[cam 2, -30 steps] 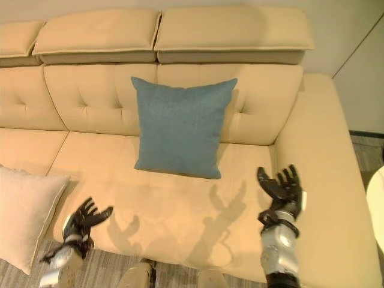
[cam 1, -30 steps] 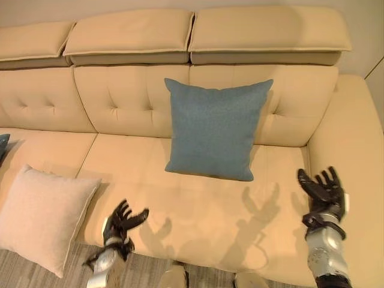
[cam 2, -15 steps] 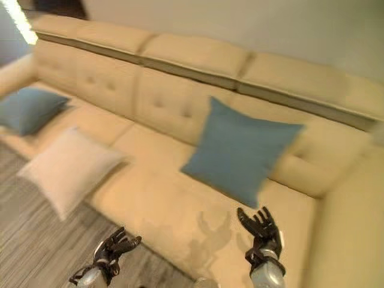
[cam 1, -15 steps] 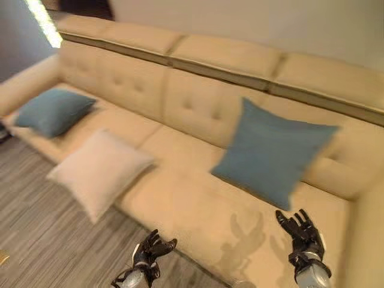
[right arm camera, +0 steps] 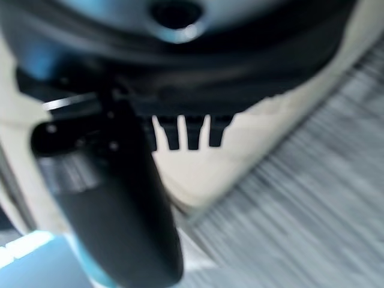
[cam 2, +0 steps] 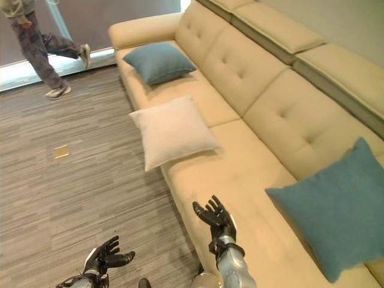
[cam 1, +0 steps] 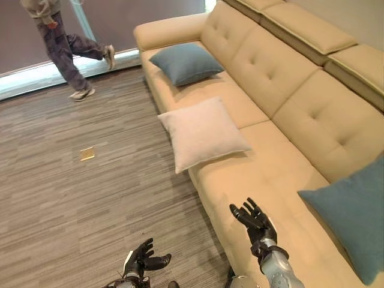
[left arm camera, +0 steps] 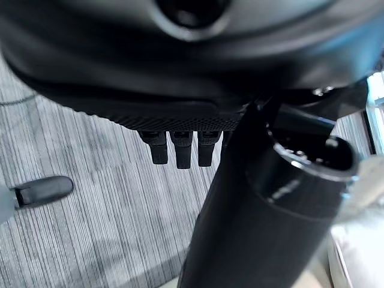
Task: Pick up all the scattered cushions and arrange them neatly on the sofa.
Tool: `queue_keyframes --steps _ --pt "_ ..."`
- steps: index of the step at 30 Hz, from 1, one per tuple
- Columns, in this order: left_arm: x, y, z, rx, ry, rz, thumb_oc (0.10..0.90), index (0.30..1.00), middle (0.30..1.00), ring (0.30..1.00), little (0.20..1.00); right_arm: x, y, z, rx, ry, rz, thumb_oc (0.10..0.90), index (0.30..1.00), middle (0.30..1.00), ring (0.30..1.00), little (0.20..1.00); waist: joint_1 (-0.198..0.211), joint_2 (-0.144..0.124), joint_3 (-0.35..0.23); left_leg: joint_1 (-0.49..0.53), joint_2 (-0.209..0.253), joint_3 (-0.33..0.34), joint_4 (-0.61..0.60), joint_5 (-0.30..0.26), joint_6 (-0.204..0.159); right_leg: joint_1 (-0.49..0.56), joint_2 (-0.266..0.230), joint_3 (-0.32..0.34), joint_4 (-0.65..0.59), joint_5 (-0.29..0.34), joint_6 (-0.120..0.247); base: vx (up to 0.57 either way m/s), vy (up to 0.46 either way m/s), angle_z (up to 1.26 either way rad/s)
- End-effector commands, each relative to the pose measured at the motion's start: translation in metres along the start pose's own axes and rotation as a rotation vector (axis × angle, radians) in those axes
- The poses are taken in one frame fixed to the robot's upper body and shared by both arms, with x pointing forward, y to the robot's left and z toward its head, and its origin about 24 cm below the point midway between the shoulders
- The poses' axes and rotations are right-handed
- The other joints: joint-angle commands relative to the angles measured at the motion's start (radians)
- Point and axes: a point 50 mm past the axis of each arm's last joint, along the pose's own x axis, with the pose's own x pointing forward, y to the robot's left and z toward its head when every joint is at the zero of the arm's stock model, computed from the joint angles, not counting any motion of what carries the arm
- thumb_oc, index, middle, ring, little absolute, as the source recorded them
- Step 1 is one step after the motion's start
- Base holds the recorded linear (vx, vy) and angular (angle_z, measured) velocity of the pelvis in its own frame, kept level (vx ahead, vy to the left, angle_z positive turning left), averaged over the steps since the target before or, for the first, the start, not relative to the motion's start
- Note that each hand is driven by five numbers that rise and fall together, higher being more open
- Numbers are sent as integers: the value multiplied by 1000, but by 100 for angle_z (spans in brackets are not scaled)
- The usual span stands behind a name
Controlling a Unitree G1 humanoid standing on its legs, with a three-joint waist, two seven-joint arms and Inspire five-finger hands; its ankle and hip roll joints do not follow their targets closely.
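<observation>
So from where I'm sitting, far left up top there's a person (cam 1: 63,42) mid-stride on the grey striped wood-look floor (cam 1: 72,180), with a small yellowish square tag (cam 1: 87,154) lying on the boards a bit nearer me. Down at the bottom my left hand (cam 1: 143,258) hovers over the floor, fingers spread and relaxed, holding nothing; the left wrist view backs that up with straight fingertips over the floorboards.

Moving right, the long tan leather sofa (cam 1: 282,84) runs diagonally. At its far end by the armrest a flat blue-grey square cushion (cam 1: 185,62) lies on the seat. Next along, a pale pinkish-beige square cushion (cam 1: 201,132) lies flat on the seat too, its near corner poking out past the front edge over the floor.

My right hand (cam 1: 254,221) is up over the seat's front part, palm open, fingers fanned out, empty. At the far right a second blue-grey cushion (cam 2: 341,207) stands leaning against the tufted backrest.
</observation>
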Motion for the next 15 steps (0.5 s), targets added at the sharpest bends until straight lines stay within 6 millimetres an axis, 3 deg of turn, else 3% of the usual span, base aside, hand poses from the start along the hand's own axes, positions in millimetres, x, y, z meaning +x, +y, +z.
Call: queue_keyframes --steps 1,4,5,6,10,11,12,13,15 --pt "6 -8 47 41 -212 -44 800 900 900 900 900 3 22 22 37 -116 110 800 900 900 900 900 -55 -14 35 34 -45 -82 10 -132 1 35 145 227 -188 70 21 0 80 111" --pt "7 0 44 35 -192 -13 800 900 900 900 900 3 21 15 7 -84 116 800 900 900 900 900 -35 -18 14 28 -44 -108 -9 -118 1 47 182 180 -181 40 0 102 -8 110" --pt "8 2 41 18 -174 1 800 900 900 900 900 4 22 12 8 -73 116 800 900 900 900 900 -32 -21 13 25 -46 -125 -12 -108 -4 -1 236 170 -175 38 -10 117 -26 24" --pt "8 2 41 18 -175 1 800 900 900 900 900 4 22 13 8 -73 116 800 900 900 900 900 -33 -20 14 25 -46 -127 -12 -109 -5 -1 236 168 -172 36 -11 121 -7 10" --pt "9 0 41 25 -180 1 800 900 900 900 900 -1 19 13 1 -81 118 800 900 900 900 900 -62 -34 25 48 -67 -194 35 -145 -14 4 299 262 -197 40 -33 194 -31 44" --pt "8 -1 40 12 -177 1 800 900 900 900 900 -2 18 15 -20 -86 129 800 900 900 900 900 -63 -34 22 46 -69 -195 84 -150 -22 16 303 264 -200 39 -47 301 -104 85" --pt "7 -2 40 -11 -183 -1 800 900 900 900 900 -2 16 20 -50 -99 140 800 900 900 900 900 -61 -35 30 -3 -65 -164 239 -122 -72 44 305 261 -206 30 -69 220 -95 68" --pt "7 -2 40 -11 -183 -1 800 900 900 900 900 -2 16 20 -51 -99 140 800 900 900 900 900 -62 -34 29 -7 -65 -165 244 -125 -72 43 306 260 -206 30 -69 139 -115 56" --pt "8 -3 51 -58 -219 3 800 900 900 900 900 -1 14 28 -70 -124 138 800 900 900 900 900 -48 -54 56 -158 -22 -123 509 -59 -121 72 286 240 -218 17 -99 57 -166 57"
